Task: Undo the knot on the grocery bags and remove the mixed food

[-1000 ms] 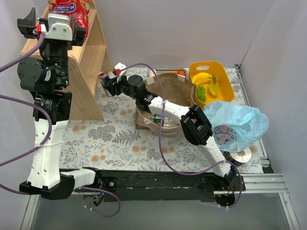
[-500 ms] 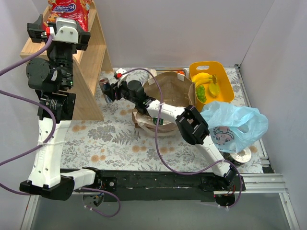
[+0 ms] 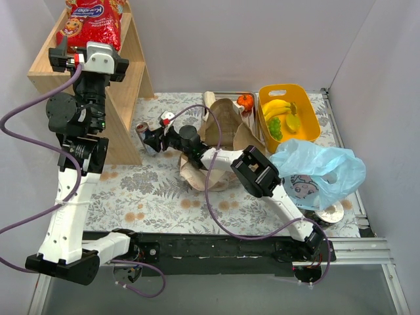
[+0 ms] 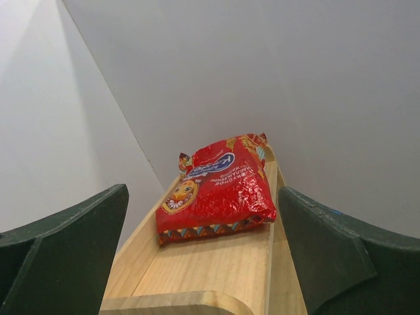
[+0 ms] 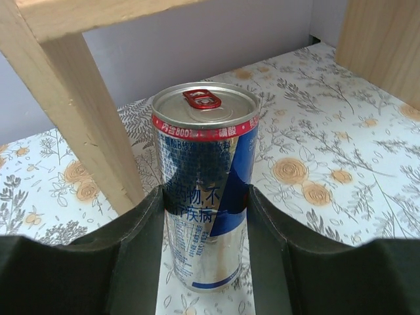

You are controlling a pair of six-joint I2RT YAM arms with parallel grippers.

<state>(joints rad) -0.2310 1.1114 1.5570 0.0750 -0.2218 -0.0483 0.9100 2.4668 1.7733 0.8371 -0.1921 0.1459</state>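
My right gripper [image 3: 148, 136] is shut on a silver-blue drink can [image 3: 140, 129], upright just above the floral mat next to the wooden shelf's leg; in the right wrist view the fingers [image 5: 147, 216] press both sides of the can [image 5: 205, 177]. My left gripper [image 3: 80, 54] is open and empty, facing the red crisp packet [image 4: 213, 187] on the shelf top [image 3: 92, 20]. The brown paper bag [image 3: 220, 131] lies slumped at mid-table. The light-blue plastic bag [image 3: 321, 172] lies at the right. Its knot does not show. Bananas [image 3: 279, 106] sit in the yellow tub.
The wooden shelf [image 3: 128, 92] stands at the back left, its leg [image 5: 79, 111] close to the can. The yellow tub [image 3: 308, 108] is at the back right, an orange pumpkin [image 3: 245, 101] beside it. A round metal piece [image 3: 331, 214] lies below the blue bag.
My right gripper has lowered the can toward the mat beside the shelf. My left gripper has drawn back and down from the crisp packet. The paper bag has slumped and the pumpkin now shows.
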